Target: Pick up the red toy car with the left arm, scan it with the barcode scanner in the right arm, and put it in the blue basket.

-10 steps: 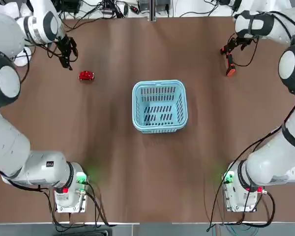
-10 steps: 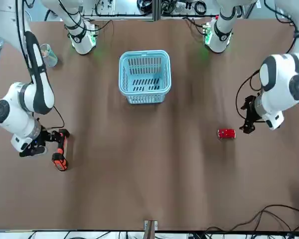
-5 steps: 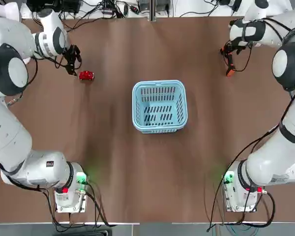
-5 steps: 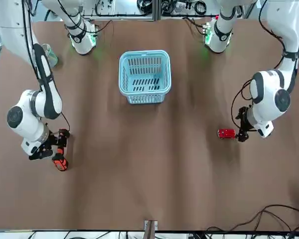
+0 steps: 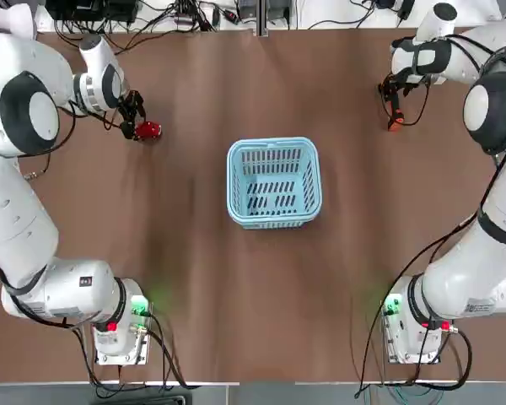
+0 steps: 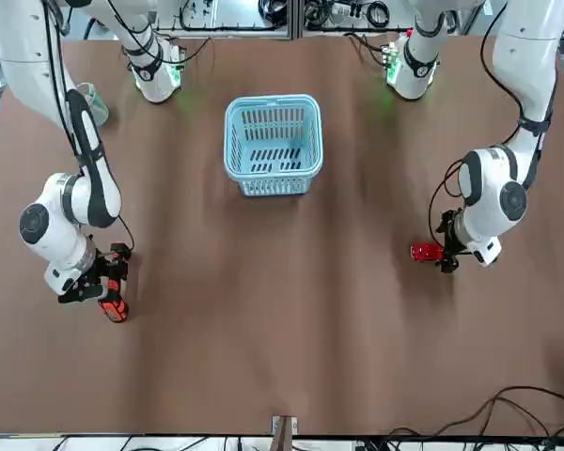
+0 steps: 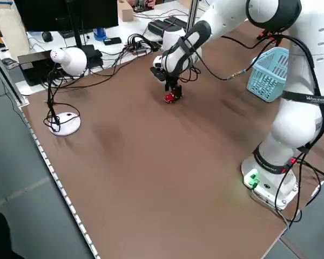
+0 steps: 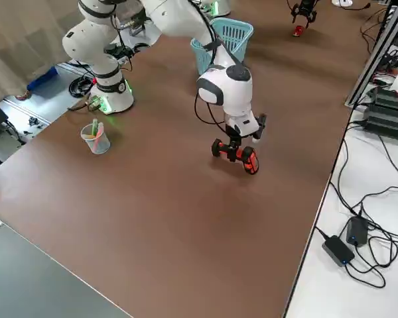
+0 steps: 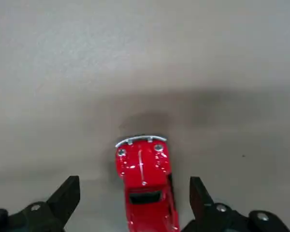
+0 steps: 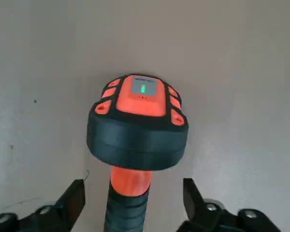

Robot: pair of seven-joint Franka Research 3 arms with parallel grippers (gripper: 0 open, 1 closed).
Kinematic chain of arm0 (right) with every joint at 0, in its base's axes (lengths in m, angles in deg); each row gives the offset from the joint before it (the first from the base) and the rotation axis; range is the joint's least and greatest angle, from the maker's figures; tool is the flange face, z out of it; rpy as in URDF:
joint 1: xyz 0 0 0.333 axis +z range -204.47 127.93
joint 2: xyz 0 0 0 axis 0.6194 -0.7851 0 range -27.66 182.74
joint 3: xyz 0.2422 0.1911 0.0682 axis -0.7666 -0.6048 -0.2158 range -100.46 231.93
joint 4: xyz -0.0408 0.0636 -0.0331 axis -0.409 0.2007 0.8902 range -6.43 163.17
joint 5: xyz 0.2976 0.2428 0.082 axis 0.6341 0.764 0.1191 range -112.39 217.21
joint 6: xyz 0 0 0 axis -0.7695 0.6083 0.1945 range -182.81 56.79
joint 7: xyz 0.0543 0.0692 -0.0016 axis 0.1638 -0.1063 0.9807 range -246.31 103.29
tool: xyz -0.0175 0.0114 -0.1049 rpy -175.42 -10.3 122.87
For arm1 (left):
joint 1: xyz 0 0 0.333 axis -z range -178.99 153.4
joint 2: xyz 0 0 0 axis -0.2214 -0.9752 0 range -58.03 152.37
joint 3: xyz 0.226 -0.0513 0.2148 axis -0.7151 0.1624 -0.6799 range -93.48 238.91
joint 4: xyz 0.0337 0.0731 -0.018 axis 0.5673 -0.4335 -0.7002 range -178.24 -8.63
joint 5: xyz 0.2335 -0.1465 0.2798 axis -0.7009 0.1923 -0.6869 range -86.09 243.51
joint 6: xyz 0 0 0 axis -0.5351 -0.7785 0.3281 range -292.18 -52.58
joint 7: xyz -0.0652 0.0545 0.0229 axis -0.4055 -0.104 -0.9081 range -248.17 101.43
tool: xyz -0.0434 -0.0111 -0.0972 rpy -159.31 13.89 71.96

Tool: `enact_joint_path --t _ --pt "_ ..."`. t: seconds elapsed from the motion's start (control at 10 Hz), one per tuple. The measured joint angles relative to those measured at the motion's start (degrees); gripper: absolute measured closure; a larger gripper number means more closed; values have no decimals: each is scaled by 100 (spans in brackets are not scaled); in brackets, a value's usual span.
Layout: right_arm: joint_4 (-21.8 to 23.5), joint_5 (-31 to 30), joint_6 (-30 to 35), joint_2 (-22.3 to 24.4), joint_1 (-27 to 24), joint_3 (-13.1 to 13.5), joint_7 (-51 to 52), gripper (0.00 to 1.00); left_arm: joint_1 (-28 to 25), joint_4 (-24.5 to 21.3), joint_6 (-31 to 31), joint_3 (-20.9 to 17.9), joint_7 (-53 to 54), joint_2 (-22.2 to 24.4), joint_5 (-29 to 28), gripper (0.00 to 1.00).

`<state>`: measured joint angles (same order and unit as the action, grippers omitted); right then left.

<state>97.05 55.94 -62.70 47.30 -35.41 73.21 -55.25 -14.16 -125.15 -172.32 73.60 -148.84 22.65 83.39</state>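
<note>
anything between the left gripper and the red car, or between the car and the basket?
Nothing visible. The left gripper is open, its fingers either side of the red toy car and apart from it. Only bare table lies between the car and the blue basket.

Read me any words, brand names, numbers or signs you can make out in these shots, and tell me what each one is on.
No text reads clearly.
Grey band lettering on the left arm: too blurred to read.
Scanner: a green lit mark on its small screen, no letters legible.
Label on the left arm's base: too small to read.
Red toy car and blue basket: no markings visible.
</note>
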Motion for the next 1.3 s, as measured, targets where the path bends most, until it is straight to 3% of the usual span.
enact_joint_path --t 0.2,0.3,0.7,0.8,1.0,1.1,1.3 --pt "0 1 -2 -17 5 -6 -3 24 2 -50 -16 2 -1 -2 0 0" --pt "0 3 -2 -19 17 -12 -10 35 4 -61 -65 7 -1 -10 0 0" --pt "-1 8 -5 -22 31 -13 -21 62 34 -74 -336 40 -200 -157 0 3" --pt "-1 8 -5 -23 31 -13 -21 63 37 -74 -346 42 -238 -157 0 14" --pt "-1 8 -4 -23 31 -12 -21 63 37 -48 -411 44 -259 -152 1 47" --pt "-2 8 -4 -23 32 -13 -21 63 37 -45 -411 44 -288 -135 1 52" --pt "-41 12 155 -23 32 -15 -21 63 38 -38 -411 50 -366 -117 1 52"
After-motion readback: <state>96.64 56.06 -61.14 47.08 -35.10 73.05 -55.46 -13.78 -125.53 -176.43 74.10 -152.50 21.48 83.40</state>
